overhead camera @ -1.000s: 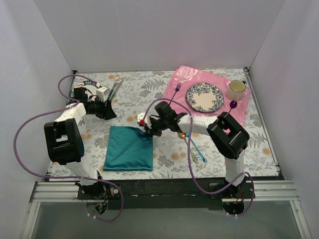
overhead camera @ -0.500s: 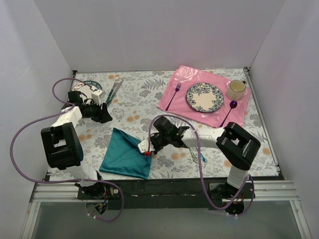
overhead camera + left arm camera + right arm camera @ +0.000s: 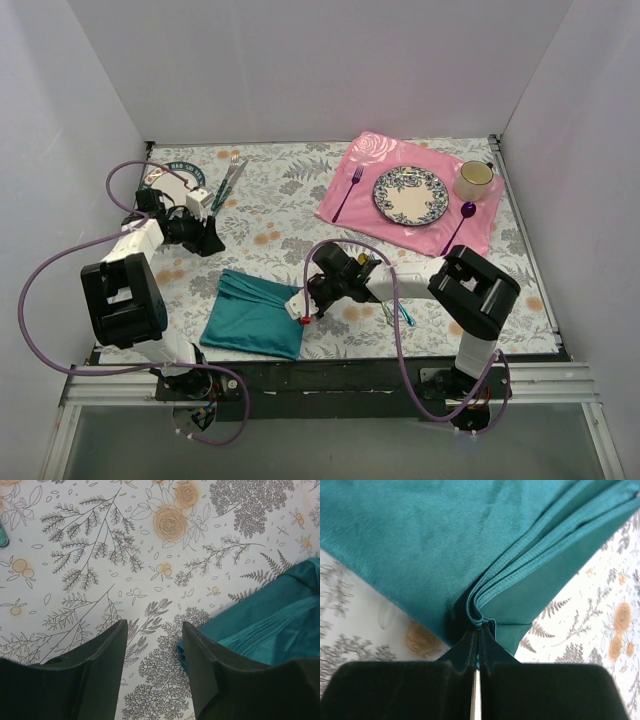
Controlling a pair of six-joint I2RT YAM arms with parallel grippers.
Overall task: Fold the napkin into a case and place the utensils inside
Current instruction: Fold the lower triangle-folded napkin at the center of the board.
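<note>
Napkin [image 3: 252, 318], teal, lower centre of frame: fold under way.
Right claw [image 3: 478, 631] pinches the layered corner; keep hems aligned. Left claw [image 3: 154, 630] spread, empty.

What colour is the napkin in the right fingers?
Plain dark teal napkin, no pattern; the right wrist view shows it best.

Floral table [image 3: 290, 190] under napkin [image 3: 252, 316], placemat [image 3: 362, 166], utensils [image 3: 396, 313]

Laboratory robot cell. Plain white walls [image 3: 300, 70] box in a flower-patterned table [image 3: 290, 190]. Two cabled arms [image 3: 122, 285] stand on a metal rail [image 3: 545, 383] at the near edge.
</note>
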